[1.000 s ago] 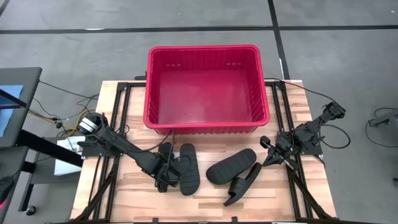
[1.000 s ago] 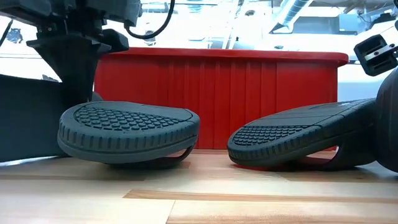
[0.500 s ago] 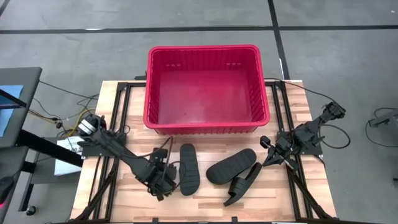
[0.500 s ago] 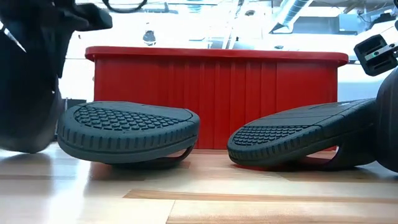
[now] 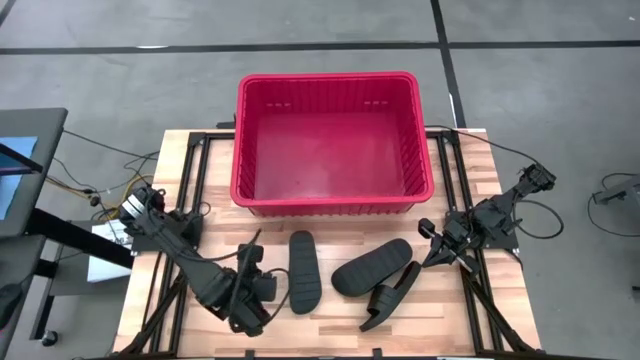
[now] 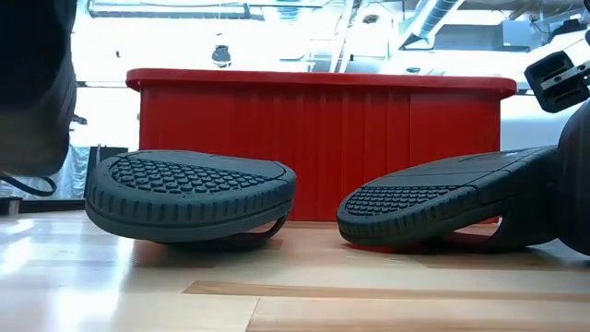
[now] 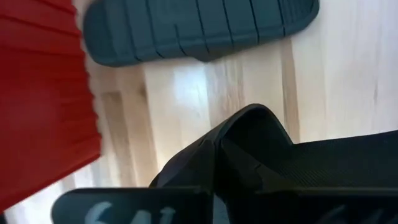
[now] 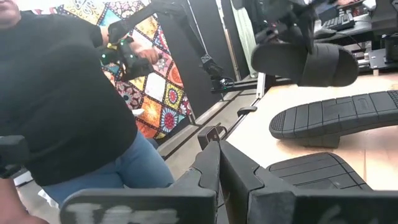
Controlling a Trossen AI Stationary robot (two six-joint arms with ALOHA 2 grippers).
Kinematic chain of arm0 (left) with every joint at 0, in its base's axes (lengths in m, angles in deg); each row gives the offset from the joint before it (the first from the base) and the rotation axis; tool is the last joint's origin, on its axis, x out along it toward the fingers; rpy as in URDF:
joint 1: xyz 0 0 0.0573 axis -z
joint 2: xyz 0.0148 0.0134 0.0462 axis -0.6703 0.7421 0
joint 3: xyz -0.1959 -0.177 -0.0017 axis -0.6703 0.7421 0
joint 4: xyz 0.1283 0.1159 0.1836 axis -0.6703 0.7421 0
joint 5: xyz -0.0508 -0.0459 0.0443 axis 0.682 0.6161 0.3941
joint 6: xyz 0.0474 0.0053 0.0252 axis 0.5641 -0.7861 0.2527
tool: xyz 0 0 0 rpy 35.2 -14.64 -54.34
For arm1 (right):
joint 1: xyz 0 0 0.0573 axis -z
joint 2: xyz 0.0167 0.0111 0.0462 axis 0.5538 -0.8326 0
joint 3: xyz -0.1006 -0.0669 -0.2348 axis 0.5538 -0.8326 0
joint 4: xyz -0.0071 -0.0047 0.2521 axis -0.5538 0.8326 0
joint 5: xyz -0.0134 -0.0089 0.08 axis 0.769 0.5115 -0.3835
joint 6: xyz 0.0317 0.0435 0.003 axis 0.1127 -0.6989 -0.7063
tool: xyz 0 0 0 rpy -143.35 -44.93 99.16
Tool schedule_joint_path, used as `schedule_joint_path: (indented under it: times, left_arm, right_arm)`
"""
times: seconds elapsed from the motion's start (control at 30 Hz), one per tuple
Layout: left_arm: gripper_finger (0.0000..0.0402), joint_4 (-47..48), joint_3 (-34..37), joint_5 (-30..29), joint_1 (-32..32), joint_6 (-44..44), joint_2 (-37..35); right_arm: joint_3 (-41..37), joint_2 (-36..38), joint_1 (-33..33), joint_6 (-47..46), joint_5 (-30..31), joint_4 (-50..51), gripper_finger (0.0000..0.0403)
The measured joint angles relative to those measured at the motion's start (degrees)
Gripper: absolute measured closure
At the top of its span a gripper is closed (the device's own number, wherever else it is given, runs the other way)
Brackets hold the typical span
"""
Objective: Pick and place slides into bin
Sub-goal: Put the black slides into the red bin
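Observation:
Three black slides lie on the table in front of the red bin: one sole up, one at the middle, one on its side. A further slide hangs above the table's near left part, with my left gripper shut on it. My right gripper rests shut at the table's right edge, pointing level and touching nothing. My left gripper pinches the slide's strap between its two shut fingers, coming steeply from above. The sole runs off to one side below the fingers. The slide hangs clear of the table.
The bin stands at the table's far middle, open upward. Black frame rails run along the table's left and right sides. A person in a black shirt stands beyond the table's edge in the right wrist view.
My left gripper, shut on the slide, has risen and gone toward the table's near left corner. The slide has come up from beside the sole-up slide and now hangs clear of the table. The other slides have stayed in place.

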Motion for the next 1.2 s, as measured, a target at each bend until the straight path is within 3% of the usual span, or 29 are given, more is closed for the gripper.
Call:
schedule_joint_path:
  times: [0.63, 0.9, 1.2]
  left_arm:
    - [0.0401, 10.1, -22.8, -13.8, 0.9, -1.2, -0.1]
    - [0.0401, 11.0, -30.2, -24.3, 0.8, 0.8, -0.2]
    - [0.0401, 11.0, -32.8, -37.1, -2.0, 7.3, -0.5]
  right_arm:
    - [0.0, 0.0, 0.0, 0.0, 0.0, 0.0, 0.0403]
    - [0.0, 0.0, 0.0, 0.0, 0.0, 0.0, 0.0403]
    - [0.0, 0.0, 0.0, 0.0, 0.0, 0.0, 0.0403]
